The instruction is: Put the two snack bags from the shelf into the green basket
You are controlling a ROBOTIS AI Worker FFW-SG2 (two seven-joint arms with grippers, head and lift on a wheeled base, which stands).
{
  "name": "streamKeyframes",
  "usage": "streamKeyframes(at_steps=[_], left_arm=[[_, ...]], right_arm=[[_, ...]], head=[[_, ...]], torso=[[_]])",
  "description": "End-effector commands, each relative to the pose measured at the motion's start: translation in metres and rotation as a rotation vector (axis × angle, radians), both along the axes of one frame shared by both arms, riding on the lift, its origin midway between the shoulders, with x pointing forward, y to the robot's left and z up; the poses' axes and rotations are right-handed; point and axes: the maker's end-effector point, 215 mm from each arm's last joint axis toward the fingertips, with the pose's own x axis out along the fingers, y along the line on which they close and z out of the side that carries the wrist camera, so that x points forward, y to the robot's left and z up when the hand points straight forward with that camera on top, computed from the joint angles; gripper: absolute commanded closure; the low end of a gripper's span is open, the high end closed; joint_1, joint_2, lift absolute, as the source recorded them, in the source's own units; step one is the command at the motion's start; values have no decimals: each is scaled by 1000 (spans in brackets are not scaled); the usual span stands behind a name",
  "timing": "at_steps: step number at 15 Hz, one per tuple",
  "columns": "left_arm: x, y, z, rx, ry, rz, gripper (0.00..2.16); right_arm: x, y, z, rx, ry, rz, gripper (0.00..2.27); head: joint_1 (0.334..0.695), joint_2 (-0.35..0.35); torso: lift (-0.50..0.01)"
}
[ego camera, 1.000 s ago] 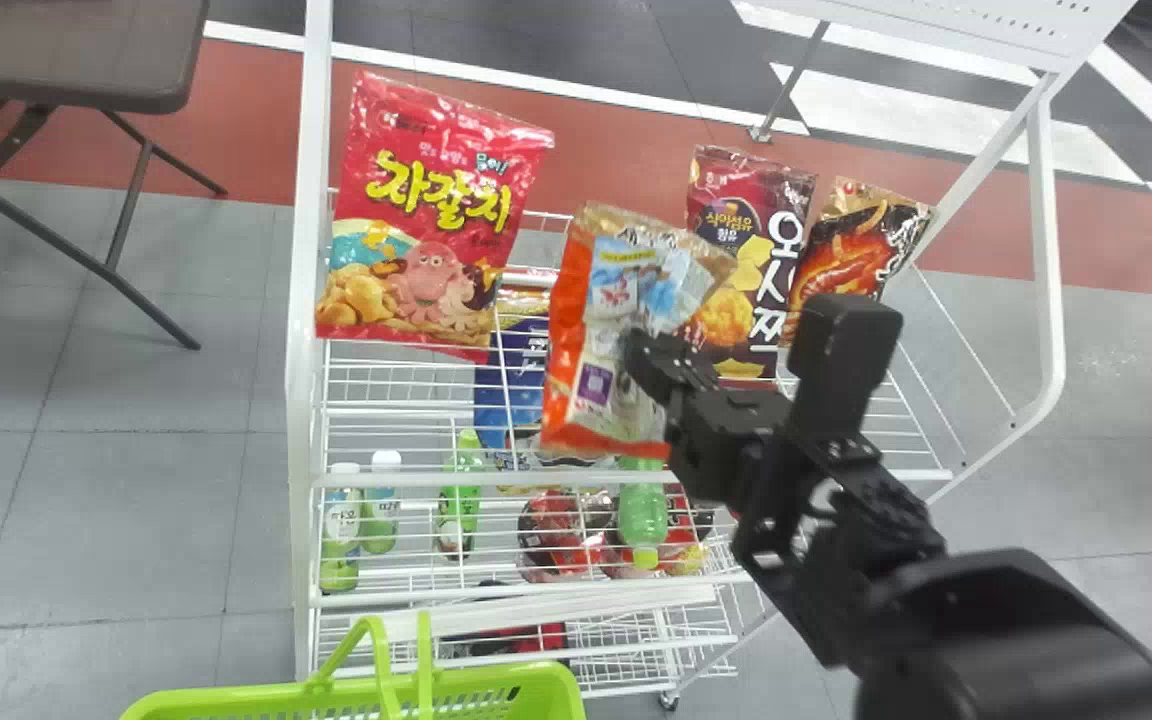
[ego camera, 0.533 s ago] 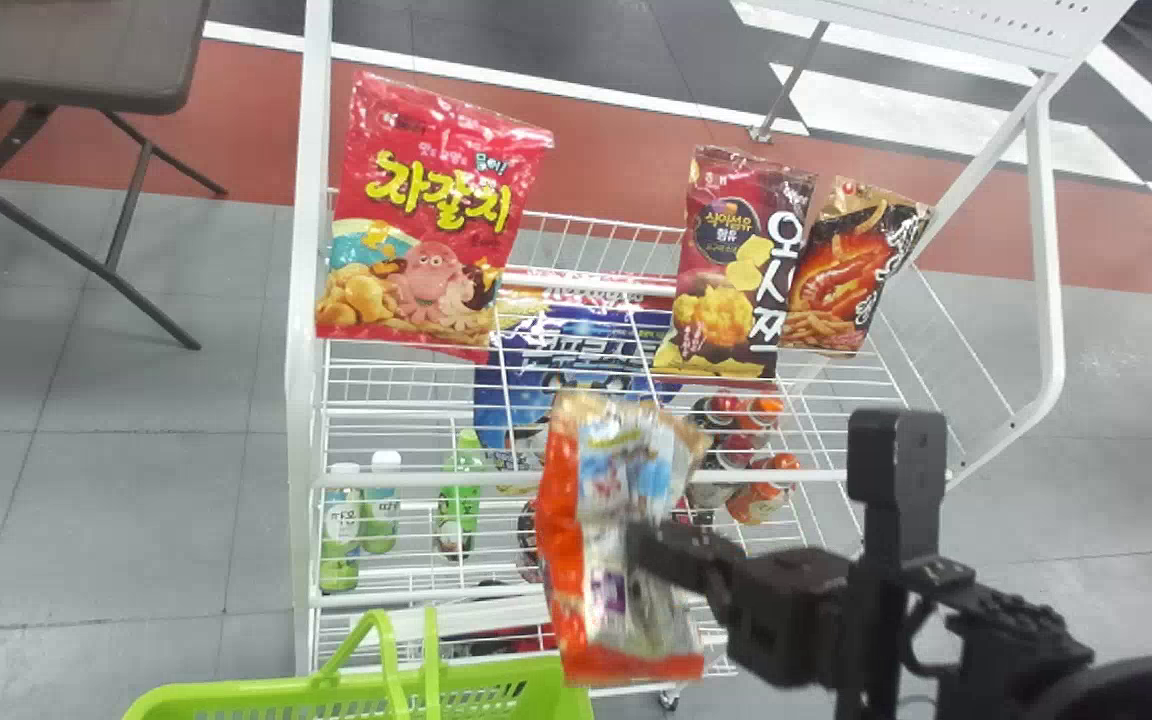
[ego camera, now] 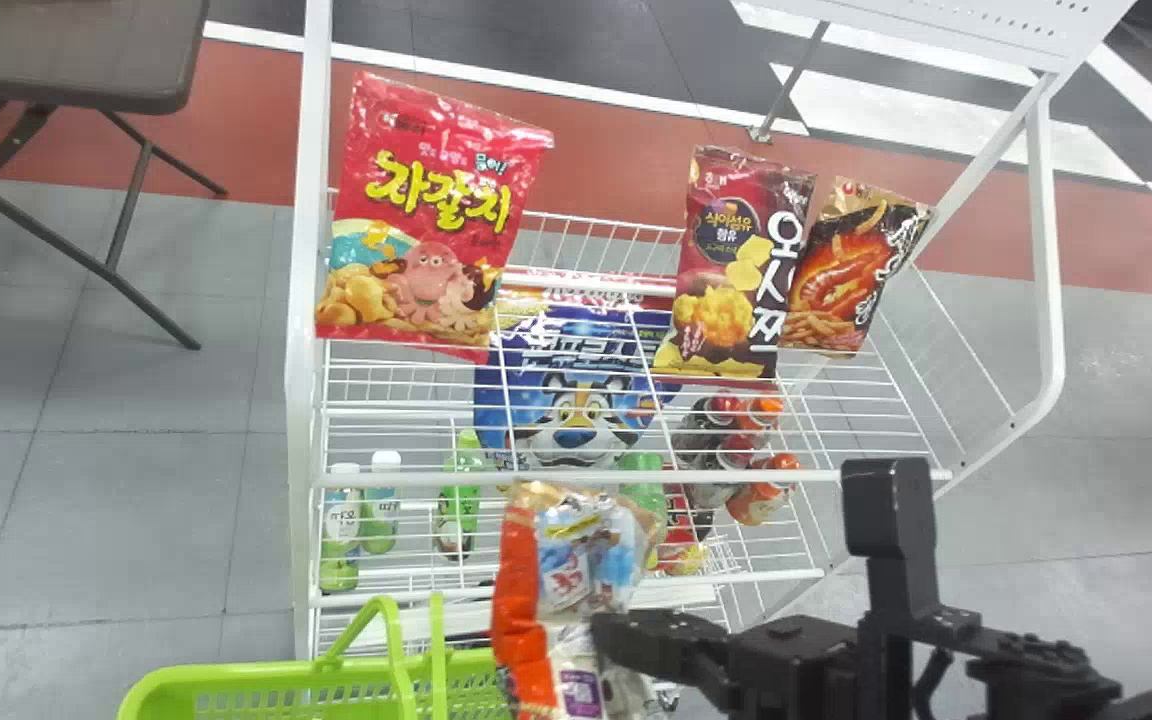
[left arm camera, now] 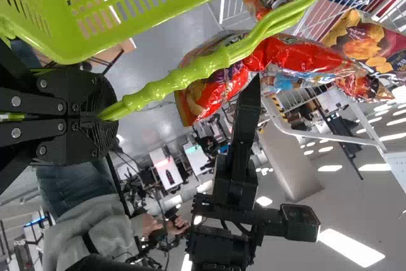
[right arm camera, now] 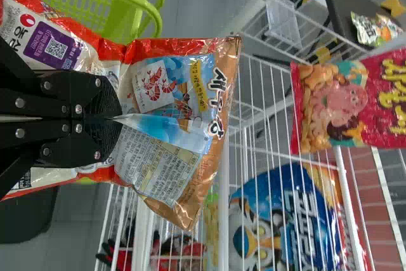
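An orange-and-silver snack bag [ego camera: 566,570] is pinched in my right gripper [ego camera: 604,640], in front of the shelf and overlapping the right end of the green basket [ego camera: 206,676] in the head view. The right wrist view has the creased bag [right arm camera: 171,80] with my right gripper [right arm camera: 114,118] shut on its middle. My left gripper [left arm camera: 104,116] is shut on the basket's green handle [left arm camera: 184,80], the basket [left arm camera: 146,26] hanging from it. A red snack bag [ego camera: 431,220] stands on the top shelf at left, a dark red one [ego camera: 736,265] and a black-orange one [ego camera: 851,270] at right.
The white wire rack [ego camera: 576,478] holds a blue bag [ego camera: 576,380], small bottles [ego camera: 341,520] and other packs on its lower levels. Its front rail lies beyond my right arm. A dark table [ego camera: 66,60] is at the far left.
The right gripper has drawn its bag down and nearer, from over the top shelf to the basket's right end, uncovering the dark red bag and the blue bag. The basket has risen slightly.
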Motion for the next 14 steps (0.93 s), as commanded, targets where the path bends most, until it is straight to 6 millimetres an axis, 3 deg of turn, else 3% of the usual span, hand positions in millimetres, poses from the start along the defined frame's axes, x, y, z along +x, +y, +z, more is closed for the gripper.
streamKeyframes(at_steps=[1,7,11,13,14], left_arm=[[0,-1,2,0,-2,-3,2142],[2,0,2,2,-5,-4,2142],[2,-1,2,1,-1,-8,2142],[2,-2,4,-5,-4,-11,2142],[2,-1,3,-4,-4,-12,2142]], right_arm=[[-8,20,-10,3,29,34,1986],[-39,47,-71,-35,182,102,1986],[-64,81,-91,-19,246,178,1986],[-72,89,-115,-70,289,212,1983],[-72,88,-124,-90,300,217,1760]], head=[[695,-350],[695,-350],[695,-350],[695,-350],[695,-350]], torso=[[-8],[-8],[-8],[-8],[-8]])
